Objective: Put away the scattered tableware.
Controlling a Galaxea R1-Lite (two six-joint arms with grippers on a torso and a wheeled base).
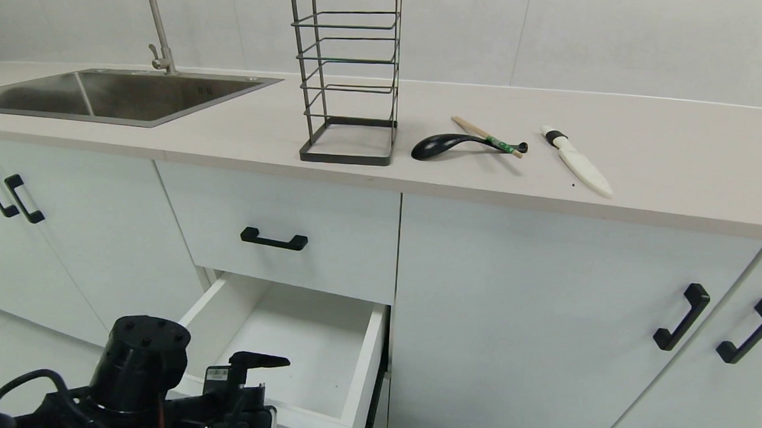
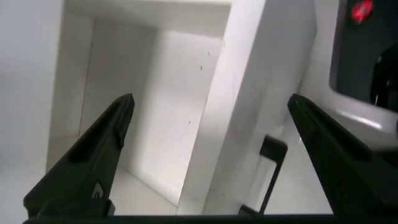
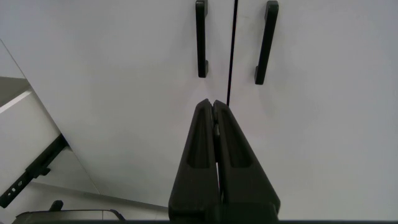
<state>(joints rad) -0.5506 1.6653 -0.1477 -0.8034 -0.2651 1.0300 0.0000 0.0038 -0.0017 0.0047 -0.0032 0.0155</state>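
On the counter (image 1: 674, 154) lie a black spoon (image 1: 443, 145), wooden chopsticks (image 1: 485, 136) crossing its handle, and a white knife with a black band (image 1: 579, 162). Below, the lower drawer (image 1: 364, 359) stands pulled out and holds nothing. My left gripper (image 1: 255, 365) hovers low over the middle of the drawer's front edge; in the left wrist view it (image 2: 210, 102) is open, its fingers either side of the drawer's front panel (image 2: 249, 87), without touching it. My right gripper (image 3: 212, 107) is shut on nothing, facing white cabinet doors.
A black wire rack (image 1: 351, 80) stands on the counter left of the spoon. A steel sink (image 1: 119, 94) with a faucet (image 1: 153, 22) is at the far left. A closed drawer (image 1: 273, 239) sits above the open one. Black door handles (image 3: 200, 38) face the right gripper.
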